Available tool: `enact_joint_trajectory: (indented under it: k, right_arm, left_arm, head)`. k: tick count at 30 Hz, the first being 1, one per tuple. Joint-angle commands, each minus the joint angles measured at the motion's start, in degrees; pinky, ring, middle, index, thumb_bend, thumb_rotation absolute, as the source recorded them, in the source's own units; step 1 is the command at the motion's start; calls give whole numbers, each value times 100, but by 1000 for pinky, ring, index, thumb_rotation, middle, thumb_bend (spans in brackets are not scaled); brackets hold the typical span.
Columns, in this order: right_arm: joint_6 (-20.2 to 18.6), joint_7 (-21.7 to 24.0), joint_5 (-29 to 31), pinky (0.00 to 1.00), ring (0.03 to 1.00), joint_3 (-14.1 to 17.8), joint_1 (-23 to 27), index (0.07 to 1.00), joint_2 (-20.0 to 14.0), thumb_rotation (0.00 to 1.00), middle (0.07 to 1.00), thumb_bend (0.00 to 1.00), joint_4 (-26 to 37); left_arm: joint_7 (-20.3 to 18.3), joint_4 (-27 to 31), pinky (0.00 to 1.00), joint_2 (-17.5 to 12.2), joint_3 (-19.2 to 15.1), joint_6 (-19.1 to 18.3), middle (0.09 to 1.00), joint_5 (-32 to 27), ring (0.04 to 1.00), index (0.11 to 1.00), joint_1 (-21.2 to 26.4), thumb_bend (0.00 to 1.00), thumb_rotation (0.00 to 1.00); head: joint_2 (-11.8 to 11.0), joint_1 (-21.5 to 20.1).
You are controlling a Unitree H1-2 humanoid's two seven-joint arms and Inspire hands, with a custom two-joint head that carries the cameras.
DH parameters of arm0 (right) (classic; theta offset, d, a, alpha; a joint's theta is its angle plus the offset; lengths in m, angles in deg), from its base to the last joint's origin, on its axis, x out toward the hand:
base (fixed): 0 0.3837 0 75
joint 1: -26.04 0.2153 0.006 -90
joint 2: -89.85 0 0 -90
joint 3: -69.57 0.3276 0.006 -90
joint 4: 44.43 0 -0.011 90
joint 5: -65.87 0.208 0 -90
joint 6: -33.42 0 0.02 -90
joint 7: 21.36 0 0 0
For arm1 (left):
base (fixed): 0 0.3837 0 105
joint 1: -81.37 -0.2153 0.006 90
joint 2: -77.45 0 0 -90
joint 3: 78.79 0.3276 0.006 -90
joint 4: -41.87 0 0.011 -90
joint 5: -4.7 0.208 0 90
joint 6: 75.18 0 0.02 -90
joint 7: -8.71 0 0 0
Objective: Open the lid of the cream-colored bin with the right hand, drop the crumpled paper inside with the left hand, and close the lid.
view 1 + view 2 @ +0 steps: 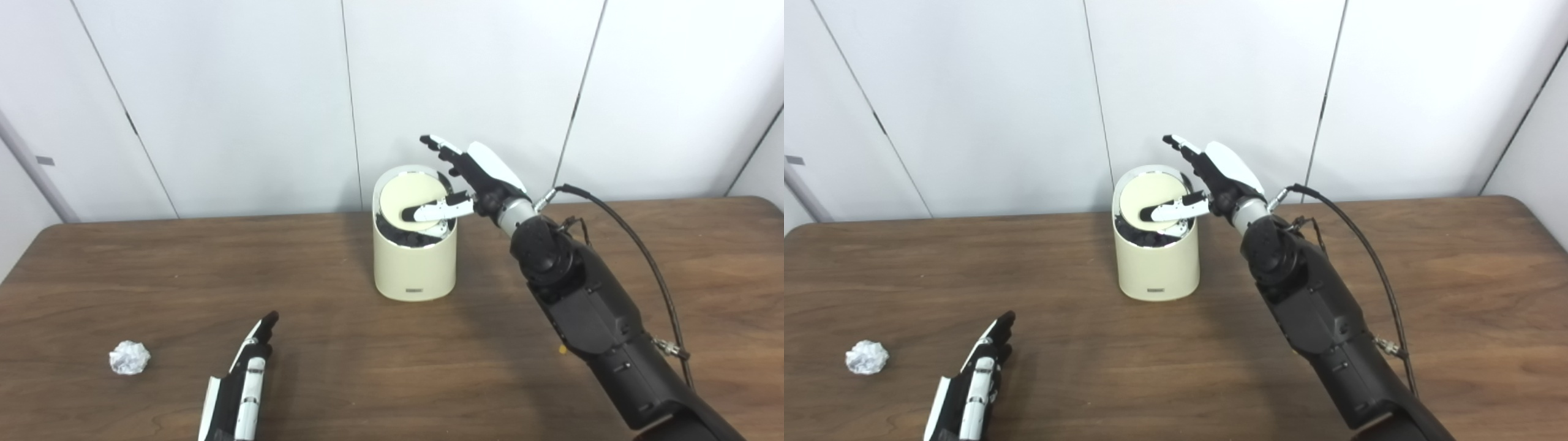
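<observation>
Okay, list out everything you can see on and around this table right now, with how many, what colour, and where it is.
Table: one, dark brown wood, fills the lower part of both views.
Wall panels: several, pale grey-white, behind the table.
Bin: one, cream-coloured, standing at the back middle of the table.
Lid: one, cream-coloured, tilted inside the bin's top with a dark gap showing below it.
Crumpled paper: one, white, on the table at front left, apart from both hands.
Cable: one, black, looping along the right arm.
Left hand: black and white, open, low at front left, holding nothing.
Right hand: black and white, open, at the bin's top, thumb on the lid.
</observation>
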Motion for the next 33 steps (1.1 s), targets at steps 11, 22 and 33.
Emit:
enact_joint_trajectory:
  k: [11,22,33]
  right_arm:
    - [23,-15,-36,827,920,94,181,927,-93,360,936,812,204]
    - [250,-95,-162,831,920,-12,165,926,-152,324,932,823,128]
    - [443,-121,-201,830,911,-3,148,922,-188,187,926,845,42]
  left_arm:
    - [65,90,1000,75,-8,63,970,-52,988,999,-221,282,878]
    - [84,107,1000,93,12,42,976,-120,981,991,-230,275,866]
    - [99,111,1000,76,42,82,976,-53,986,989,-231,273,889]
  head:
    - [17,0]
    - [34,-23]
    - [56,-26]
